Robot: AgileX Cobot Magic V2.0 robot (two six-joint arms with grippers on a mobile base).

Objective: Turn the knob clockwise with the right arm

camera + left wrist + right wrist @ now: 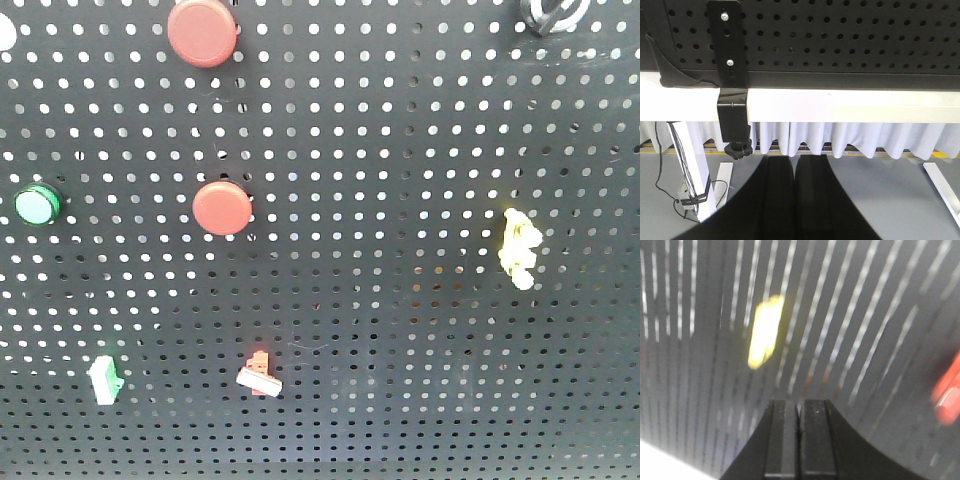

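The knob (pixel 550 12) shows only in part at the top right edge of the front view, black with a silver-white ring, on the black pegboard (pixel 400 150). Neither gripper shows in that view. In the right wrist view my right gripper (pixel 799 402) is shut and empty, facing the pegboard; the picture is smeared. A yellow blur (pixel 765 332) lies up and left of its tips and a red blur (pixel 947 390) sits at the right edge. The knob is not in that view. My left gripper (pixel 794 157) is shut and empty, below the pegboard's lower edge.
On the pegboard are two flat red buttons (pixel 203 32) (pixel 222 208), a green-rimmed button (pixel 37 205), a yellow piece (pixel 520 248), a white-green switch (pixel 105 380) and a red-white switch (pixel 260 375). The left wrist view shows a black bracket (pixel 732 100) and a white frame rail (pixel 850 105).
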